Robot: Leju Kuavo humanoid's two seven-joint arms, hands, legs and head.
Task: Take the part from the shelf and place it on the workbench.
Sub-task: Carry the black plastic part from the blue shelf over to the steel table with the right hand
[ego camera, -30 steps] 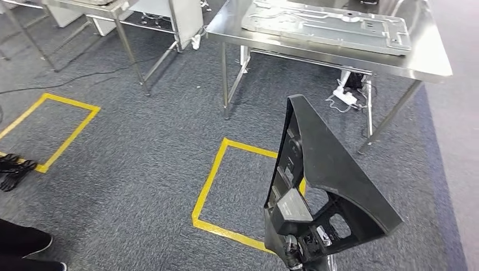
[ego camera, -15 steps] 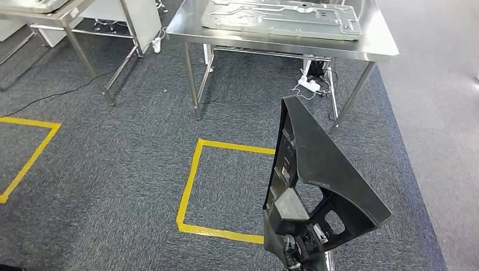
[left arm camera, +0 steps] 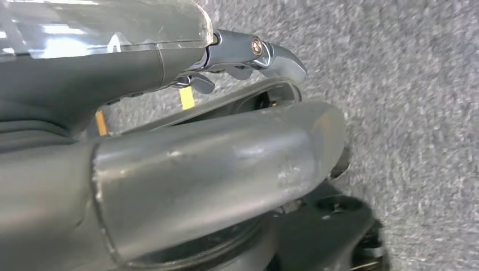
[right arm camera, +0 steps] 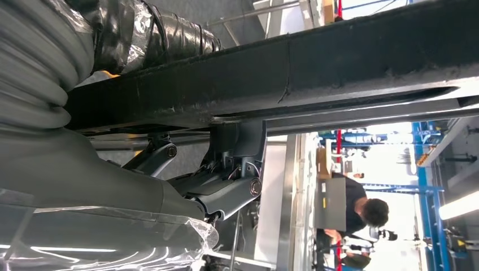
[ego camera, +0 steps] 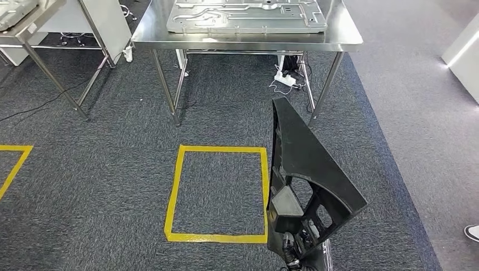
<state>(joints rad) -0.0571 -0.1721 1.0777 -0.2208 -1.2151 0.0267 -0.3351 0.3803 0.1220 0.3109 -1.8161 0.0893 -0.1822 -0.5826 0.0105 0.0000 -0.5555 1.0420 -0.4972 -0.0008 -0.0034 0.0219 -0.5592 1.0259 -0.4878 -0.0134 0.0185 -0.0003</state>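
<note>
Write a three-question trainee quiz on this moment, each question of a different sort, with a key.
1. True or false: the black part already lies on the steel workbench.
2. Multiple choice: what lies on the workbench? A) a flat metal panel B) a cardboard box C) a coil of cable
3. Fill in: on the carpet in front of the workbench, yellow tape marks a ____.

Key
1. False: the right hand grips the black part, held upright over the carpet, short of the workbench.
2. A: the metal panel.
3. Square.
</note>
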